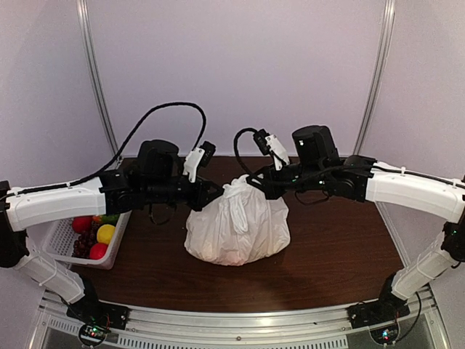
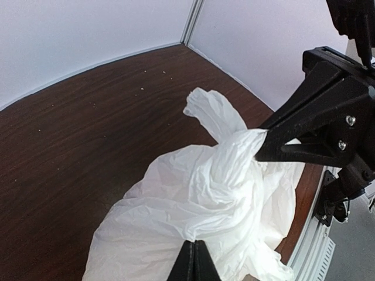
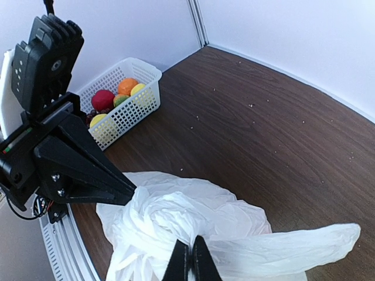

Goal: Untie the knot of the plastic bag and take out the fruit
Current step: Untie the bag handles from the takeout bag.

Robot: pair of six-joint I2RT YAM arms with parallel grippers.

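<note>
The white plastic bag (image 1: 236, 229) sits full and bulging at the table's middle, its top gathered into the knot (image 1: 237, 187). My left gripper (image 1: 218, 193) comes in from the left and is shut on a fold of the bag (image 2: 193, 199) just beside the knot. My right gripper (image 1: 256, 185) comes in from the right, shut on plastic at the knot (image 3: 161, 213). In the right wrist view its tips (image 3: 190, 244) pinch white film, and a long handle end (image 3: 304, 243) trails to the right. The fruit inside the bag is hidden by the plastic.
A white slatted basket (image 1: 54, 251) stands at the table's left edge, holding red apples (image 1: 82, 223), a yellow fruit (image 1: 106, 233) and dark grapes (image 1: 86, 241). Metal rails run along the near edge (image 1: 232, 327). Pale walls close in behind.
</note>
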